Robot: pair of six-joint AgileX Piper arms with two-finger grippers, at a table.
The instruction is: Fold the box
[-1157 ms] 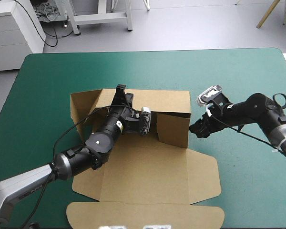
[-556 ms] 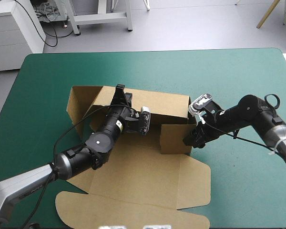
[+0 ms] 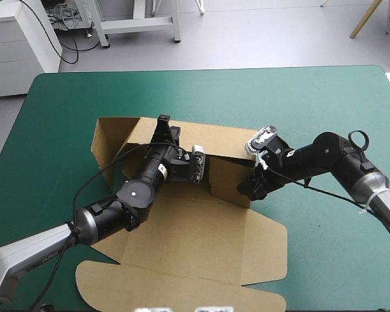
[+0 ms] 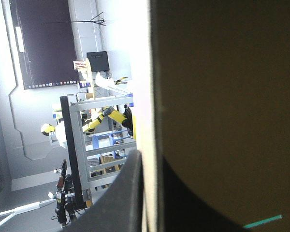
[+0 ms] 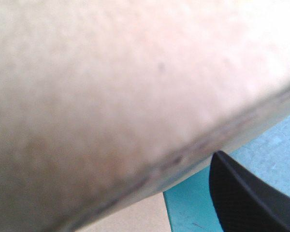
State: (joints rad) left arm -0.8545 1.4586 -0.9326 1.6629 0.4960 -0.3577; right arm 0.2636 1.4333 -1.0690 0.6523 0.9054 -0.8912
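The brown box (image 3: 195, 234) lies in the middle of the teal-green table, its back wall (image 3: 214, 136) raised. My left gripper (image 3: 164, 123) reaches over the box floor and is shut on the back wall's top edge. In the left wrist view the board (image 4: 222, 96) runs between the two black fingers of my left gripper (image 4: 147, 157). My right gripper (image 3: 249, 188) presses against the outside of the standing right side wall (image 3: 229, 183), which leans inward. Brown board (image 5: 111, 87) fills the right wrist view.
The left side flap (image 3: 110, 140) stands up at an angle. The lid (image 3: 182, 292) lies flat toward the near table edge, and a side flap (image 3: 268, 250) lies flat near my right gripper. Bare teal-green cover (image 3: 325, 260) surrounds the box.
My right gripper has moved left, pushing the right side wall inward. The whole box has slid and turned a little to the left. My left gripper has held its place on the back wall.
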